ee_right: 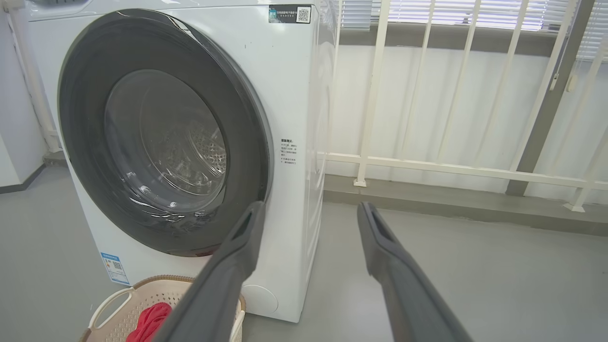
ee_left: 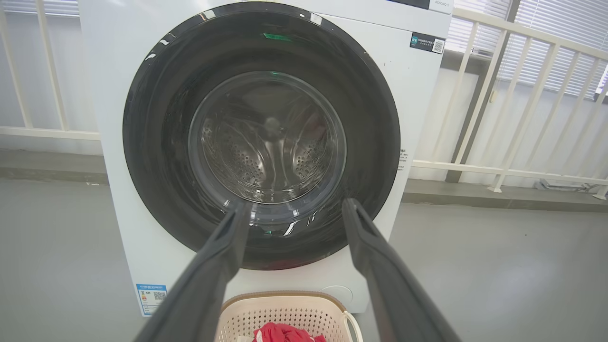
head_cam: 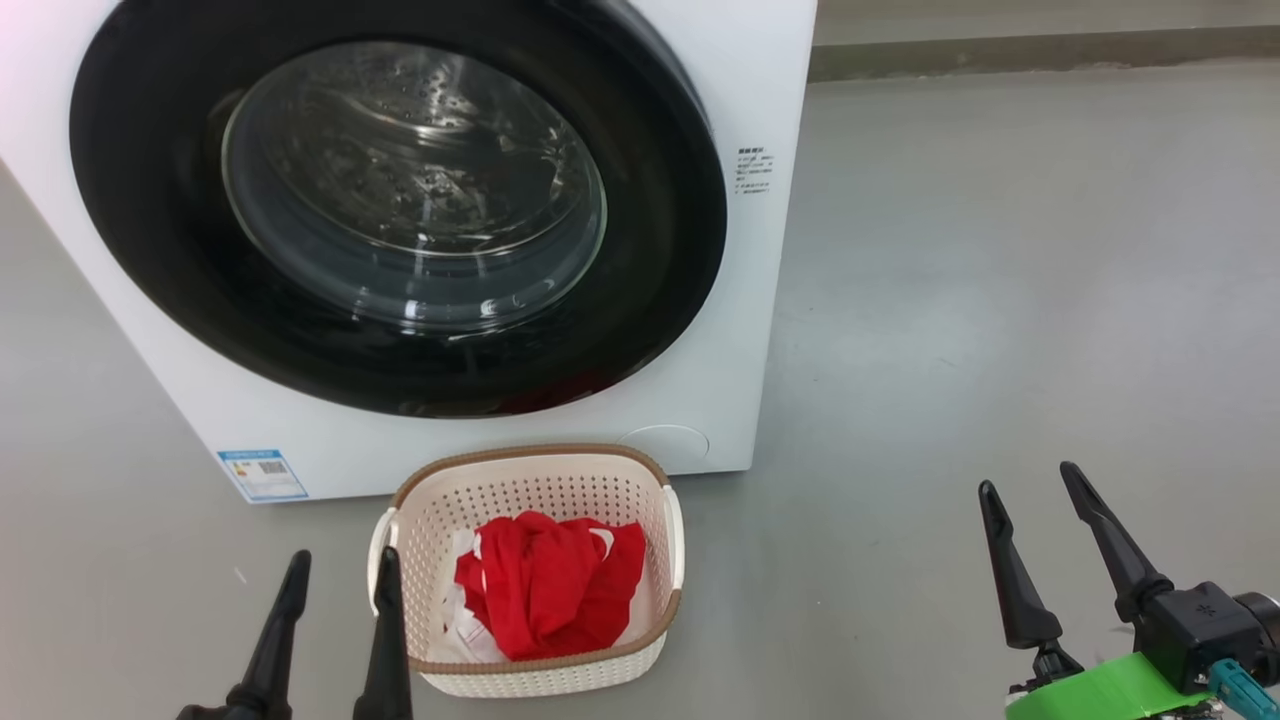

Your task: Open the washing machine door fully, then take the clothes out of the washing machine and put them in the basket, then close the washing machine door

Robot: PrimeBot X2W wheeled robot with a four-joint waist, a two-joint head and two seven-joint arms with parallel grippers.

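Note:
The white washing machine [head_cam: 760, 300] [ee_left: 118, 95] [ee_right: 294, 71] stands before me with its black-rimmed round door [head_cam: 395, 205] [ee_left: 261, 137] [ee_right: 164, 137] shut flat against the front. On the floor in front sits the cream basket [head_cam: 530, 485] [ee_left: 289, 313] [ee_right: 118, 308], holding red clothes [head_cam: 550, 585] [ee_left: 285, 332] [ee_right: 149, 320] and a white piece [head_cam: 462, 625]. My left gripper [head_cam: 340, 565] [ee_left: 294, 209] is open just left of the basket, holding nothing. My right gripper [head_cam: 1030, 480] [ee_right: 311, 209] is open over bare floor to the right, also holding nothing.
Grey floor [head_cam: 1000, 300] spreads to the right of the machine. A white railing [ee_right: 427, 164] [ee_left: 503, 95] and a low kerb [head_cam: 1040, 50] run behind it. A blue label [head_cam: 262, 474] marks the machine's lower left corner.

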